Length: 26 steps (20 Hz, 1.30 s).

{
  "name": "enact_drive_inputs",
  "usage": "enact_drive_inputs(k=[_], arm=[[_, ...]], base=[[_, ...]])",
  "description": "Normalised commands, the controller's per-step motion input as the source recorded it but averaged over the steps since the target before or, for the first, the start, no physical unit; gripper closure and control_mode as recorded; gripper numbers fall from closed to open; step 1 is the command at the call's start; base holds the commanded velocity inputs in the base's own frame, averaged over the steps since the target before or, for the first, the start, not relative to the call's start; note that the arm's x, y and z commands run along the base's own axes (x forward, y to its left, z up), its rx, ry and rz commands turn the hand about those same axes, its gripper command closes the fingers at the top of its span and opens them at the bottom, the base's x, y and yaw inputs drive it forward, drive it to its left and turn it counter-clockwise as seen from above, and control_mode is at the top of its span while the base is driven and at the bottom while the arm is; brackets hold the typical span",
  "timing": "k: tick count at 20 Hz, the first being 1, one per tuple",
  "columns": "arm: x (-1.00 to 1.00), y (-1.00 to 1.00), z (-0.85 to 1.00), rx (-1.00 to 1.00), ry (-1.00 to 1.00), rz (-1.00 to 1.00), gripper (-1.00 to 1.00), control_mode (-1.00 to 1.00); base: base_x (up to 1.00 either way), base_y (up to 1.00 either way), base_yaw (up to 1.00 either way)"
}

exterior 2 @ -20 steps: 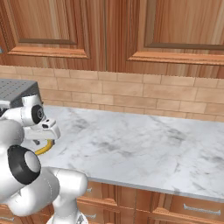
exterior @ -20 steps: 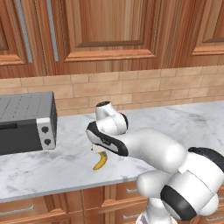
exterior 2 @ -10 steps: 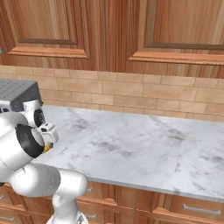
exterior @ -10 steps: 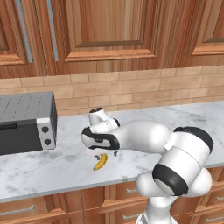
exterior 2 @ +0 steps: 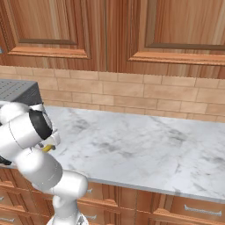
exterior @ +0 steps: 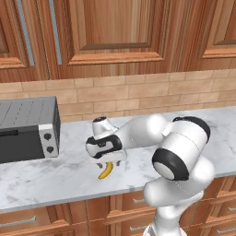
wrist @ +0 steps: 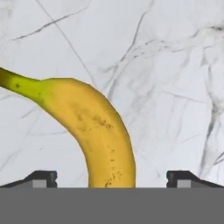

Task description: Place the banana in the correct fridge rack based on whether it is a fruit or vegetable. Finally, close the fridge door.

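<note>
The banana (exterior: pixel 105 171) lies flat on the marble counter (exterior: pixel 64 177) near its front edge, yellow with a greenish stem. My gripper (exterior: pixel 108 161) hangs just above it, pointing down. In the hand view the banana (wrist: pixel 98 131) curves up from the bottom centre between the two dark fingertips (wrist: pixel 42 177), and the gripper (wrist: pixel 111 177) is open around it, the jaws wide apart and clear of the peel. From the right base view a sliver of the banana (exterior 2: pixel 47 148) peeks out beside the arm. The fridge rack and fridge door are out of view.
A grey toaster oven (exterior: pixel 27 131) stands on the counter to the left of the banana, its corner (exterior 2: pixel 17 90) visible past the arm. Wooden wall cabinets (exterior: pixel 115 32) hang above a brick backsplash. Drawers (exterior 2: pixel 145 211) run below the counter edge.
The arm's elbow has swung higher and the hand has come down over the banana. The banana has stayed where it lay on the counter.
</note>
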Motion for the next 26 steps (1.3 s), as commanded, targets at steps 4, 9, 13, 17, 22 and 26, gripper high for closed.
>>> enact_drive_inputs(k=[4, 9, 13, 17, 22, 26], arm=[[0.16, 0.12, -0.35, 0.00, -0.01, -0.09, 1.00, -1.00], [0.01, 0.00, -0.32, 0.00, 0.04, -0.01, 1.00, -1.00], [-0.25, -0.19, 0.09, 0.00, -0.13, -0.05, 1.00, -1.00], [-0.71, -0.58, 0.92, 0.00, -0.35, -0.06, 1.00, -1.00], [-0.47, -0.84, 0.99, 0.00, -0.26, -0.05, 1.00, -1.00], [-0.01, -0.99, 0.65, 0.03, -0.15, -0.06, 1.00, -1.00]], base=[[0.00, 0.00, 0.00], [0.00, 0.00, 0.00], [0.00, 0.00, 0.00], [0.00, 0.00, 0.00], [0.00, 0.00, 0.00], [0.00, 0.00, 0.00]])
